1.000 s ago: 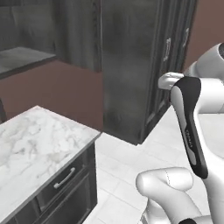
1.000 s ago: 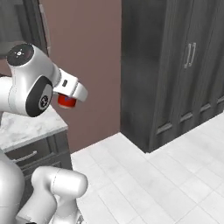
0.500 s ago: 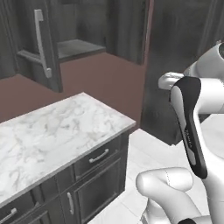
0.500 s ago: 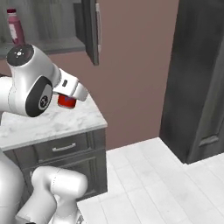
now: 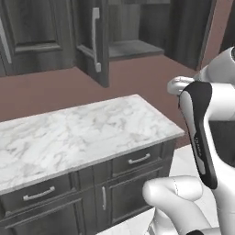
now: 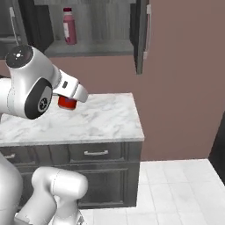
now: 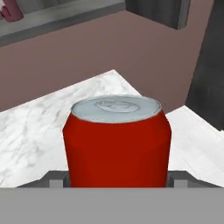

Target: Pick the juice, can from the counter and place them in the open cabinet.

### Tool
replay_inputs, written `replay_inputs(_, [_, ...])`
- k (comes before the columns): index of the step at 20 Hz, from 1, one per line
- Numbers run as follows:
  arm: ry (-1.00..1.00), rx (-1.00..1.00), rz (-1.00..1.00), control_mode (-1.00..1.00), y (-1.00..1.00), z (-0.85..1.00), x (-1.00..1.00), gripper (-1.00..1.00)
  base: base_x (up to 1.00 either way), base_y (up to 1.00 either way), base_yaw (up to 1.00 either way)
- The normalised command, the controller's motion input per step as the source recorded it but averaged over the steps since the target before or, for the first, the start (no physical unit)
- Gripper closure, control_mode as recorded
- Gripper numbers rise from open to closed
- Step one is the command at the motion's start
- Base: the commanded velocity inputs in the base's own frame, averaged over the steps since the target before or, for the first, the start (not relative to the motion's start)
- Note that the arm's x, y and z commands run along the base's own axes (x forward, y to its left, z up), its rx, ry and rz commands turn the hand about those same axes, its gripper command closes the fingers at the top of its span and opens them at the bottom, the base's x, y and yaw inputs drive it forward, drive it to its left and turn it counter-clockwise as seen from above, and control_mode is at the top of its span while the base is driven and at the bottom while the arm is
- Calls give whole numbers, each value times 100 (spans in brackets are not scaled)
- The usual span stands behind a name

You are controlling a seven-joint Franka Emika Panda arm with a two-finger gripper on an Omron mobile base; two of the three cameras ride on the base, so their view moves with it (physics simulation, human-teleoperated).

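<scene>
The can [image 7: 117, 140] sits pinched between the spread jaws of the gripper [image 6: 70, 100], held above the marble counter [image 6: 105, 121]. The base has swung round, bringing the open cabinet [image 6: 94, 48] overhead; 1 item, the juice [image 6: 68, 26], already stands on its shelf.

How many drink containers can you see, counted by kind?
Tall maroon-pink plastic bottles with a dark red cap: 1
Short red cylindrical cans with a silvery top: 1
Total: 2
</scene>
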Motion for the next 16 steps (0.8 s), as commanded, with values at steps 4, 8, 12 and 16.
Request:
replay_inputs(4, [0, 0, 0, 100, 0, 0, 0, 100, 55, -23, 54])
replay_inputs(8, [0, 0, 0, 100, 0, 0, 0, 100, 34, -50, 51])
replay_inputs(12, [0, 0, 0, 100, 0, 0, 0, 100, 0, -61, 21])
replay_inputs(16, [0, 0, 0, 100, 0, 0, 0, 100, 0, -74, 15])
